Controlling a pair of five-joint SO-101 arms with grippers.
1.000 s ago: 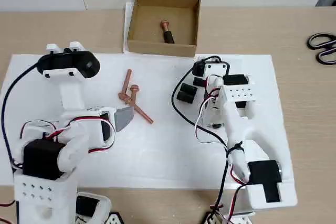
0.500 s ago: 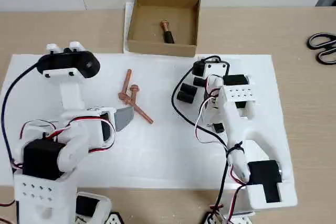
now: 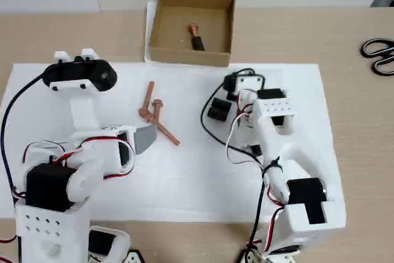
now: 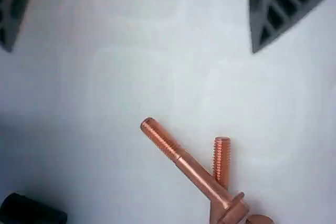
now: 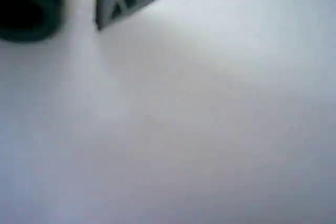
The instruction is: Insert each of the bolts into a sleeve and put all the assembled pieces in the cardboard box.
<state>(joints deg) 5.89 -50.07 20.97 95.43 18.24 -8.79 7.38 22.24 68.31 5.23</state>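
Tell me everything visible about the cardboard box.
The cardboard box is a shallow, square, open-topped tray of plain brown card with low upright walls. It sits flat on the wooden table, against the far edge of the white mat. One copper bolt pushed into a black sleeve lies on its floor.

Copper bolts, black sleeves, brown cardboard box.

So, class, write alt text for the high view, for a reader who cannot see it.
Three loose copper bolts lie on a white sheet between the left arm and the right arm. Black sleeves lie beside the right arm, and the cardboard box beyond the sheet holds one assembled piece, a bolt in a sleeve.
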